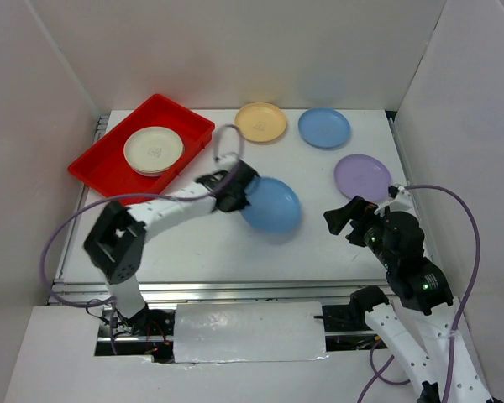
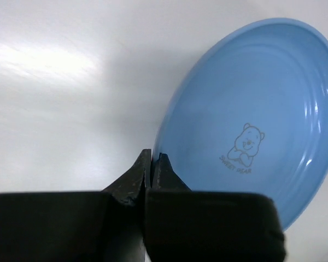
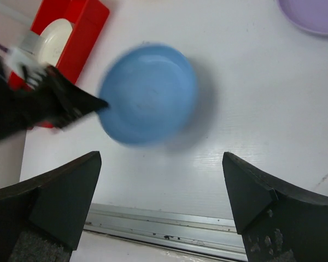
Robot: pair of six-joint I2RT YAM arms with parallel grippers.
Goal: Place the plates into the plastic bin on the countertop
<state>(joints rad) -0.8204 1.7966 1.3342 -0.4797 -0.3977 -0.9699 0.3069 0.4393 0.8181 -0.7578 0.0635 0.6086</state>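
- Pinching the near-left rim of a blue plate [image 1: 271, 205], the left gripper [image 1: 235, 189] has its jaws shut tight on the edge. The left wrist view shows the two fingertips [image 2: 152, 164] pressed together on the thin lip.
- That blue plate sits about mid-countertop [image 1: 193, 252], just right of the left gripper, with a dark shadow at its right and near side.
- The plate is round, so it has no long axis. Its hollow face is turned upward and tilted, and the printed bear mark shows in the left wrist view [image 2: 243, 147]. In the right wrist view the plate [image 3: 147, 93] is blurred.
- The red bin [image 1: 92, 168] lies at the far left, set at an angle, with a cream plate [image 1: 154, 149] lying flat inside it. The bin's near-right corner is close to the left gripper.
- A yellow plate [image 1: 261, 122] and a second blue plate [image 1: 324, 128] lie side by side along the far edge, behind the held plate and apart from it.
- A purple plate [image 1: 362, 176] lies flat to the right, close to the right gripper [image 1: 346, 220].
- The right gripper has its jaws spread wide and holds nothing. It is aimed toward the held plate from the right.
- White walls enclose the table on three sides.
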